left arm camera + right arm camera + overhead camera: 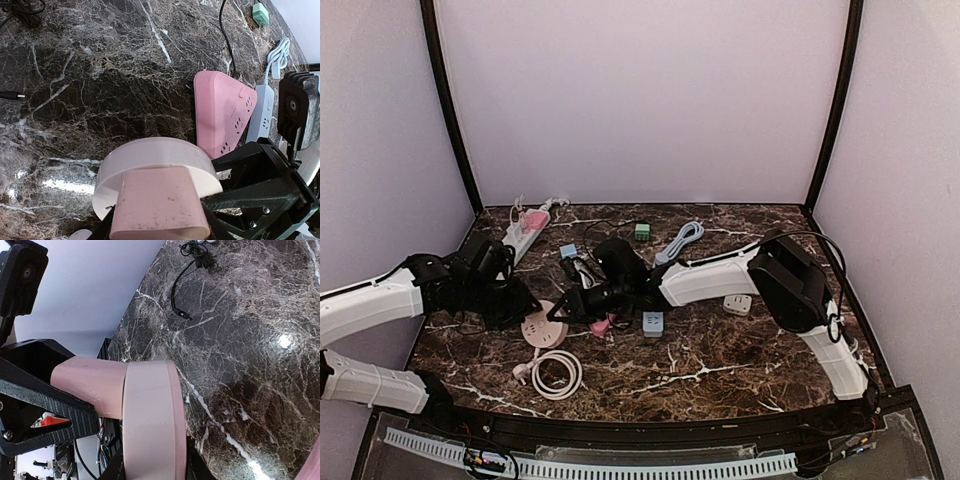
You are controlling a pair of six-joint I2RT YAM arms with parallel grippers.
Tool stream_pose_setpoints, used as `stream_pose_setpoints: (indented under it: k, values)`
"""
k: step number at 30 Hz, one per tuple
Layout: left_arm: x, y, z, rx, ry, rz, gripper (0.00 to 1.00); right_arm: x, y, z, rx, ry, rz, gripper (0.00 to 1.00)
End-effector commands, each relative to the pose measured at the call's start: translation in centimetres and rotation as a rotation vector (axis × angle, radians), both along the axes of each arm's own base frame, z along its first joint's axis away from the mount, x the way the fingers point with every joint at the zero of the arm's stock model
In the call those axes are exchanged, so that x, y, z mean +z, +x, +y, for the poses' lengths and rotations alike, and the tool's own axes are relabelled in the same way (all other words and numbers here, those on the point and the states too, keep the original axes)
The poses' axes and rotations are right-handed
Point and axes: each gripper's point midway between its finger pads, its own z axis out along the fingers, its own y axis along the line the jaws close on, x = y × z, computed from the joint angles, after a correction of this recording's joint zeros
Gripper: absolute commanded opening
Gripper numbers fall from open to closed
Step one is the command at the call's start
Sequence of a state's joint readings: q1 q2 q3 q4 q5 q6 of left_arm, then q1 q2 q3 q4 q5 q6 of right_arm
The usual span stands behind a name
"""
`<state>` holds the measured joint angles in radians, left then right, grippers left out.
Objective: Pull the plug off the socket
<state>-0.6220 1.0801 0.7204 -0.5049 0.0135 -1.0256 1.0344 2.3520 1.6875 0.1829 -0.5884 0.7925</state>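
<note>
A round pale-pink socket sits low over the dark marble table, left of centre. A pink block plug is seated in its top face, and the socket's white rim curves behind it. My left gripper is shut on the plug, one finger on each side. My right gripper is shut on the socket disc, seen edge-on, with the plug sticking out to its left. The two grippers nearly touch.
A pink triangular power strip and a grey-blue strip lie just right of the socket. A coiled white cord lies in front. A white power strip, a green adapter, a blue cable and a white adapter lie further off.
</note>
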Motion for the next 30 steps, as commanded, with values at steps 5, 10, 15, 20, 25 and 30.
stream_pose_setpoints:
  k: [5, 10, 15, 20, 25, 30]
  values:
    - [5.1, 0.0, -1.4, -0.08, -0.085, -0.121, 0.23, -6.4, 2.9, -1.6, -0.133, -0.158, 0.062, 0.0]
    - [5.8, -0.1, -1.7, -0.107, -0.094, -0.13, 0.22, -6.9, 3.7, -1.9, -0.155, -0.18, 0.061, 0.0]
    - [6.5, 0.0, -1.5, -0.113, -0.071, -0.148, 0.21, -6.1, 4.5, -2.3, -0.188, -0.188, 0.013, 0.0]
    - [6.4, 0.1, -0.8, -0.109, -0.024, -0.154, 0.19, -5.1, 4.9, -2.3, -0.195, -0.177, 0.009, 0.0]
    - [5.2, 0.3, -0.2, -0.094, 0.033, -0.138, 0.17, -3.4, 5.3, -1.8, -0.198, -0.13, 0.028, 0.0]
    - [4.4, 0.0, -1.2, -0.108, 0.072, -0.127, 0.16, -2.1, 5.1, -0.9, -0.181, -0.116, 0.037, 0.0]
